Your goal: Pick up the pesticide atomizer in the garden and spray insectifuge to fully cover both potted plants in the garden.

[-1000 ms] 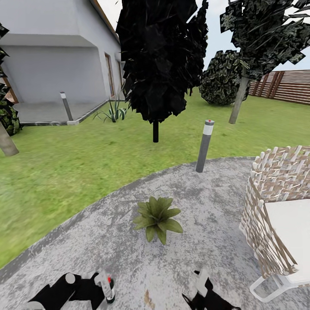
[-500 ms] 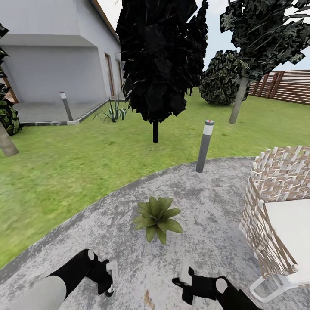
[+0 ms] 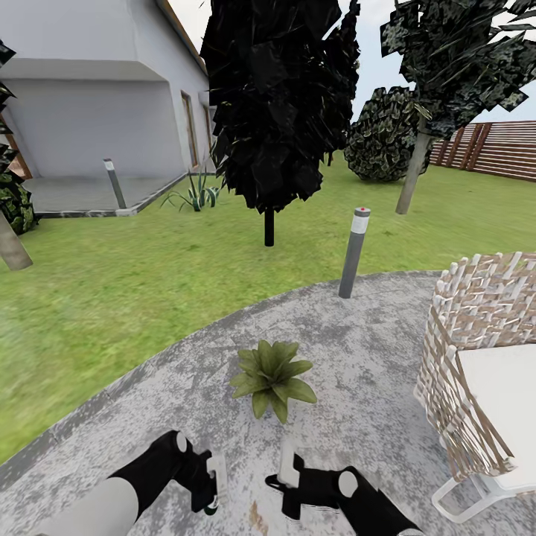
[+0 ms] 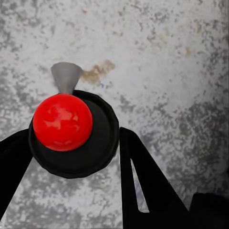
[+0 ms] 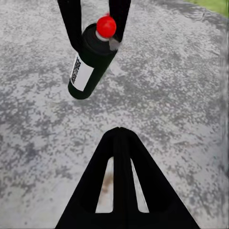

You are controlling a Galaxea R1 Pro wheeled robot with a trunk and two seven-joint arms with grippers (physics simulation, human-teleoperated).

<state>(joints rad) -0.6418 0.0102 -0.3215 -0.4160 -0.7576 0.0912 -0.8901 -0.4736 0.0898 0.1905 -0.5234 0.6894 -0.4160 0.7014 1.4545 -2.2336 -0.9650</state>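
Observation:
The pesticide atomizer (image 5: 89, 59) is a dark bottle with a white label band and a red round cap, and it hangs tilted over the patio. My left gripper (image 3: 211, 491) is shut on it, one black finger (image 5: 71, 21) on each side of its neck. Along that gripper (image 4: 71, 143), I look down on the red cap (image 4: 62, 121) and grey nozzle (image 4: 66, 76). My right gripper (image 3: 284, 476) is shut on nothing, its fingertips (image 5: 119, 132) meeting close beside the bottle. One potted plant (image 3: 272, 376), a low green rosette, sits on the stone just beyond both grippers.
The round grey stone patio (image 3: 357, 350) borders green lawn (image 3: 112, 298). A grey bollard lamp (image 3: 354, 253) stands at the patio's far edge. A wicker chair (image 3: 469, 350) with a white seat is at the right. A dark tree (image 3: 279, 112), a house and a fence lie beyond.
Both arms have reached forward and inward. The left gripper carried the atomizer rightward, and the right gripper swung left until it is close beside it. The camera has not moved.

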